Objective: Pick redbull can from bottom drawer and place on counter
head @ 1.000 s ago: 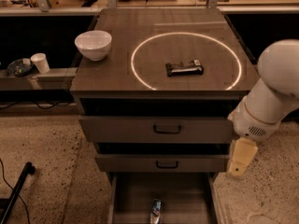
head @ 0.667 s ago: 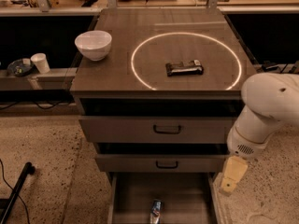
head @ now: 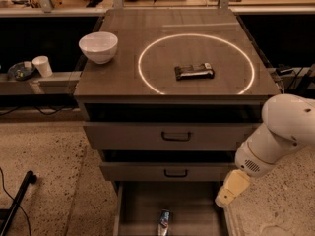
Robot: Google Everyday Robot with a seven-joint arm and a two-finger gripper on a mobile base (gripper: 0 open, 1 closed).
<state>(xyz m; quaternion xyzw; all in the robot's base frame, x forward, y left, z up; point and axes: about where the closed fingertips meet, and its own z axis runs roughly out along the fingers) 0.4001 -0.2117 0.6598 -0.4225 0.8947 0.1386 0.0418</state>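
Observation:
The redbull can lies on the floor of the open bottom drawer, near its front, at the bottom edge of the camera view. The counter is the cabinet top with a bright ring. My white arm comes in from the right. My gripper shows only as a beige tip low at the drawer's right side, above and to the right of the can, apart from it.
A flat dark wrapped bar lies inside the ring. A white bowl stands on the counter's left part. The two upper drawers are pulled out slightly. A paper cup stands on a shelf left. A dark pole lies on the floor.
My arm has come lower, and the gripper has dropped toward the right side of the bottom drawer. The can, bar and bowl have not moved.

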